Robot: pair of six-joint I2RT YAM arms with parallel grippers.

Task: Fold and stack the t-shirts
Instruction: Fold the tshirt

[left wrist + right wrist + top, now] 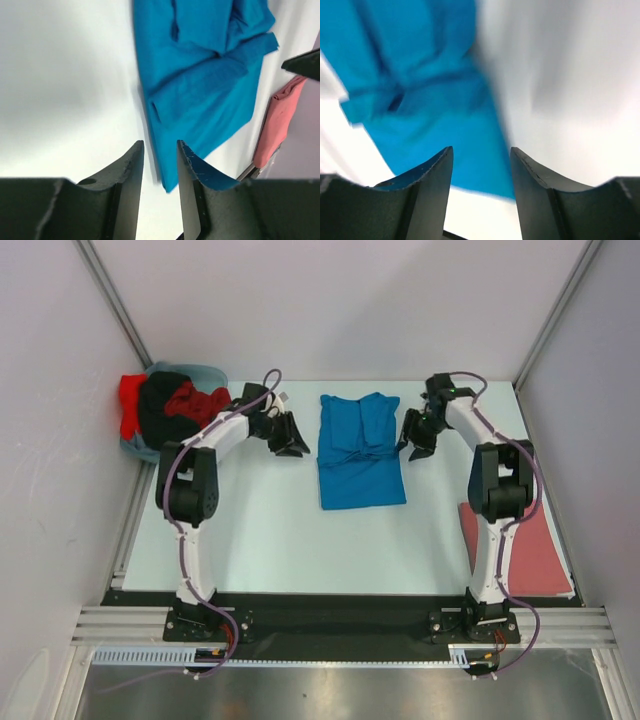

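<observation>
Near right edge of the table (300, 550): folded pinkish-red t-shirt (520, 550). Mid-table: blue t-shirt (360, 455), sleeves tucked in, flanked just beside by left gripper (290, 435) and right gripper (415, 440), jaws parted, holding nothing. Far left corner: heap of t-shirts (170, 405).

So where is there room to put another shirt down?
The biggest bare patch of table is the wide strip between the blue shirt and the arm bases. It is crowded beside the blue shirt, where the left gripper and right gripper hang, at the far left with the pile of shirts, and near right, where the pink shirt lies.
</observation>
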